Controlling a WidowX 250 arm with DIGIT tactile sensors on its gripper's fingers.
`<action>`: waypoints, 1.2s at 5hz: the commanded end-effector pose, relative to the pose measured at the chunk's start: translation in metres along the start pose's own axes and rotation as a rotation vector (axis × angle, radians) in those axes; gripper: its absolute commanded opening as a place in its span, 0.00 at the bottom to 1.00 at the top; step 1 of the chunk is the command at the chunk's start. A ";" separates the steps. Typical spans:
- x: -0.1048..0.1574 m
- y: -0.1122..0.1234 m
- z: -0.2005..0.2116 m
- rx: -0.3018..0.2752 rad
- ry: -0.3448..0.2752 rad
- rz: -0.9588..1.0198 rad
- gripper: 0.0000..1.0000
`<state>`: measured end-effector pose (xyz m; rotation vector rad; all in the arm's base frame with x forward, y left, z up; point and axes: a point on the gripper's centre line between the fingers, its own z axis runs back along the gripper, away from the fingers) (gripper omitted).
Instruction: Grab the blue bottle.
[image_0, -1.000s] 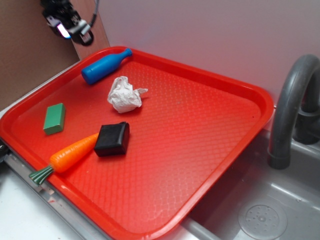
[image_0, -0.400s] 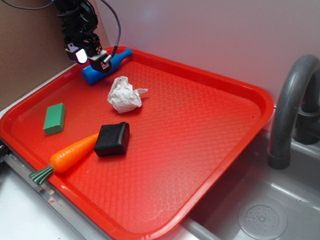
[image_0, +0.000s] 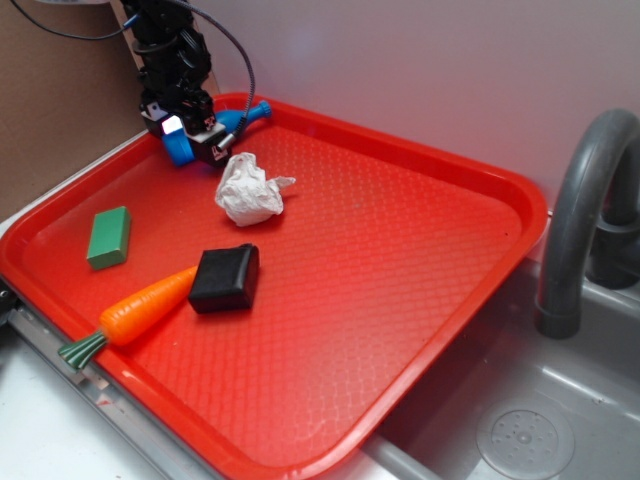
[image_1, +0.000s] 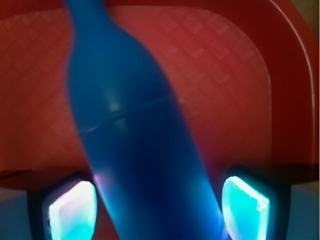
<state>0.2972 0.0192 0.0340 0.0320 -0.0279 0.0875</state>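
a: where is the blue bottle (image_0: 235, 121) at this moment?

b: it lies on its side at the far left corner of the red tray (image_0: 420, 250); my tool (image_0: 190, 140) is down over its body, so in the exterior view only the neck and a bit of the base show; the neck points toward the back rim of the tray.

a: and the tool, is it clenched?

b: not clenched; in the wrist view the blue bottle (image_1: 135, 140) fills the space between my two fingers; one lit pad (image_1: 72, 212) is on the left and one on the right, and they stand on both sides of the body; whether they already touch it, i cannot tell, the picture is blurred.

a: what else is on the tray?

b: a crumpled white paper (image_0: 250, 190) just beside my tool; a black block (image_0: 225, 278) touching the tip of an orange carrot (image_0: 140, 310); a green block (image_0: 109, 236) near the left rim; a grey faucet (image_0: 585, 210) stands to the right, over the sink (image_0: 540, 420).
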 end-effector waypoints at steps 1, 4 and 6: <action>0.012 -0.017 0.022 0.029 -0.065 -0.070 0.00; -0.006 -0.045 0.137 -0.023 -0.163 -0.061 0.00; -0.044 -0.037 0.218 -0.079 -0.275 -0.032 0.00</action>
